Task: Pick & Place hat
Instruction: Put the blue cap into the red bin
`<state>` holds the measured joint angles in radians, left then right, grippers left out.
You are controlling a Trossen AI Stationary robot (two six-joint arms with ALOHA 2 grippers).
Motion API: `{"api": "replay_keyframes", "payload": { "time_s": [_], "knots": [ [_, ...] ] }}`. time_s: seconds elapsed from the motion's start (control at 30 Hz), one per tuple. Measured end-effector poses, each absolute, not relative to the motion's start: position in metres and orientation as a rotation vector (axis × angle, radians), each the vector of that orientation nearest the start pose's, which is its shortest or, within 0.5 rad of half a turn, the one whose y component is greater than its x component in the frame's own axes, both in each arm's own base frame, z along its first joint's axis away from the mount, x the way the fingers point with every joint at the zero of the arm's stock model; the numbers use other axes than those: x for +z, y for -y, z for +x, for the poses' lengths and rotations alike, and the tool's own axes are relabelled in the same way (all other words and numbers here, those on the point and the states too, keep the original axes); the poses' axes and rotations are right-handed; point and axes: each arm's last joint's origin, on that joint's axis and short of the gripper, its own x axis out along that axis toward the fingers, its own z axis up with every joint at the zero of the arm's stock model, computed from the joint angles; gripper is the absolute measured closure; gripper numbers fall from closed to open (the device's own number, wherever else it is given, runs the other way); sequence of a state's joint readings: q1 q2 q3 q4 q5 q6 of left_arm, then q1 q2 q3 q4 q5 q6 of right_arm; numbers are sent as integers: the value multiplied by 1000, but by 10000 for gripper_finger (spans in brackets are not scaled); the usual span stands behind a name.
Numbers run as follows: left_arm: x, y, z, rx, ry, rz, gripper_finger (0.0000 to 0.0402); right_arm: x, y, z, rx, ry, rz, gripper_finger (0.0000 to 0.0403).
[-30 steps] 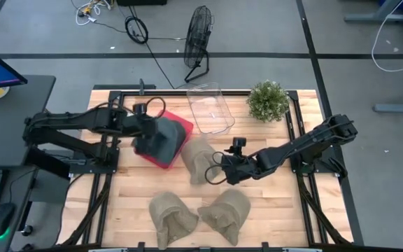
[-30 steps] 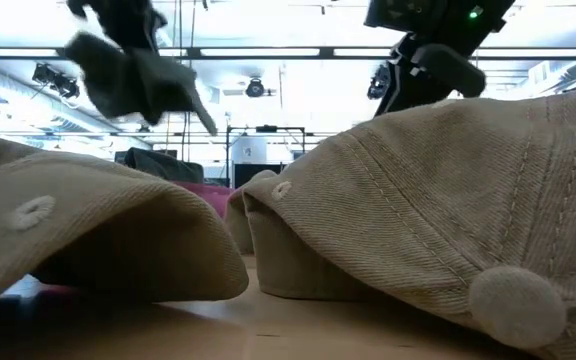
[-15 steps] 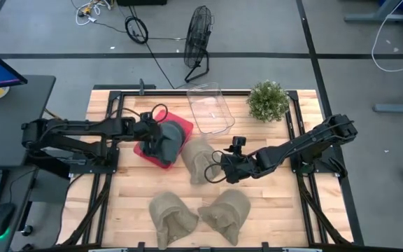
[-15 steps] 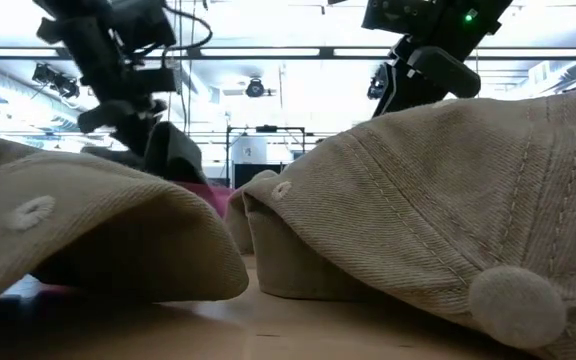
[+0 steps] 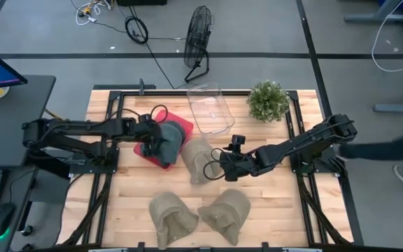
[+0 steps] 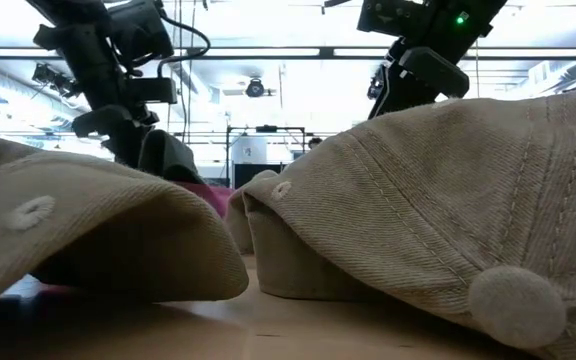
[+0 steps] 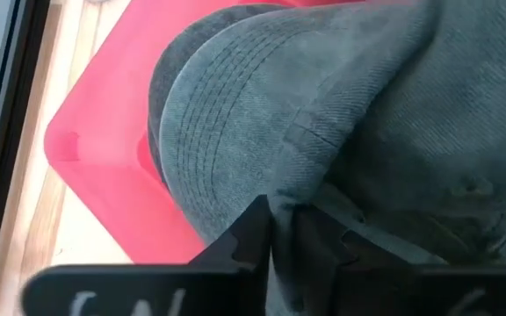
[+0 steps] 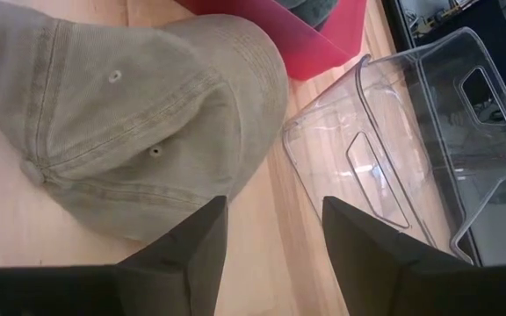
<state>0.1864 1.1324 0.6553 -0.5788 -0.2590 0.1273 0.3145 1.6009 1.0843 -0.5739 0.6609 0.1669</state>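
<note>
A grey hat (image 5: 168, 137) lies in the red bin (image 5: 182, 127) at the table's left middle; the low view shows the hat (image 6: 171, 156) down behind a tan hat. My left gripper (image 5: 157, 138) sits low over the grey hat, shut on it (image 7: 284, 216). A tan hat (image 5: 197, 159) rests crown up on the wood at the table's centre. My right gripper (image 5: 220, 165) hovers open just right of this tan hat (image 8: 130, 123), touching nothing (image 8: 275, 237). Two more tan hats (image 5: 173, 217) (image 5: 226, 210) lie near the front edge. My left gripper pinches a fold of the grey hat's crown cloth (image 7: 299, 195) between its two fingers (image 7: 251, 230), just behind the stitched brim (image 7: 222, 114). The fingers come slanting down from the table's left. The hat rests in the red bin (image 7: 104, 167), slack, not lifted.
A clear plastic bin (image 5: 210, 108) stands behind the centre tan hat, close to my right gripper (image 8: 411, 132). A potted plant (image 5: 268, 100) stands at the far right. Bare wood lies between the centre hat and the two front hats. A fan (image 5: 198, 42) stands beyond the table.
My left gripper has come down and a little toward the right, carrying the grey hat. The hat hung lifted clear above the table a second ago; now it rests in the red bin with the gripper still shut on it.
</note>
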Motion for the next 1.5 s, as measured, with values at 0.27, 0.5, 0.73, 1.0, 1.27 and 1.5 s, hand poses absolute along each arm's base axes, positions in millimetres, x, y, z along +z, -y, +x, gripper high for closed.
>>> {"api": "replay_keyframes", "payload": {
  "time_s": [0.27, 0.5, 0.73, 1.0, 1.27, 1.5],
  "knots": [
    [254, -45, 207, 358, -1016, 46, 270, 217, -81, 303, -346, -947, -336, 211],
    [284, -42, 208, 314, -985, -41, 205, 217, -82, 303, -323, -955, -323, 211],
    [288, -24, 232, 212, -757, -98, 221, 217, -82, 303, -323, -955, -322, 211],
    [224, -7, 248, 171, -816, -132, 340, 217, -82, 303, -323, -949, -320, 211],
    [210, 3, 242, 168, -938, -112, 395, 218, -82, 304, -326, -939, -308, 211],
    [203, 4, 232, 267, -1054, -58, 397, 219, -81, 306, -329, -925, -300, 211]
  ]
}}
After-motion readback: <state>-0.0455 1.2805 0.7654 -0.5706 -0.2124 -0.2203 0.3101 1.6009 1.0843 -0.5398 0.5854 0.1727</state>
